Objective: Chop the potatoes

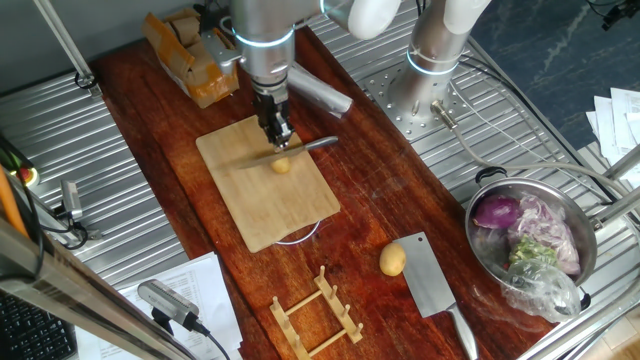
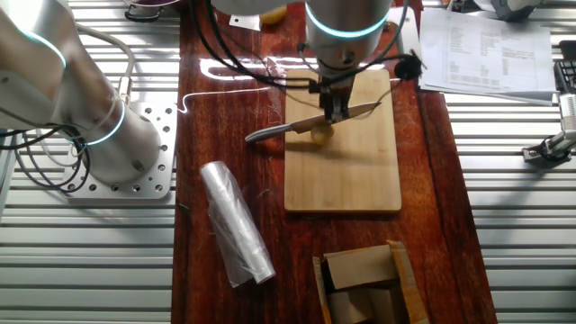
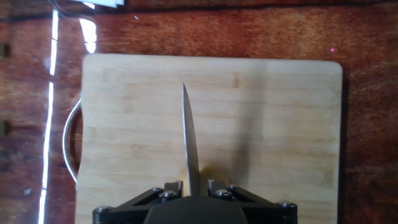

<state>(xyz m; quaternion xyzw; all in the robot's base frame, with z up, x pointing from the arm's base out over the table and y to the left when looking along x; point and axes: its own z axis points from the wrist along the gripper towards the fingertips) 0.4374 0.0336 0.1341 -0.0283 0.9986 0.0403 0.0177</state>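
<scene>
Fingers grip a knife over a potato, nearly hidden in hand view

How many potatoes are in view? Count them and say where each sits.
2. One potato lies on the cutting board under the knife; the other potato rests on the table beside the cleaver. More may be hidden.

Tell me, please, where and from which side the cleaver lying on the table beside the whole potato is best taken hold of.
Grip the cleaver by its narrow handle, not the broad blade. It lies flat, so come from straight above with the fingers across the handle's width. The handle points away from the whole potato, which sits right against the blade's far end, so it should not obstruct. The tool is currently shut on a knife.
</scene>
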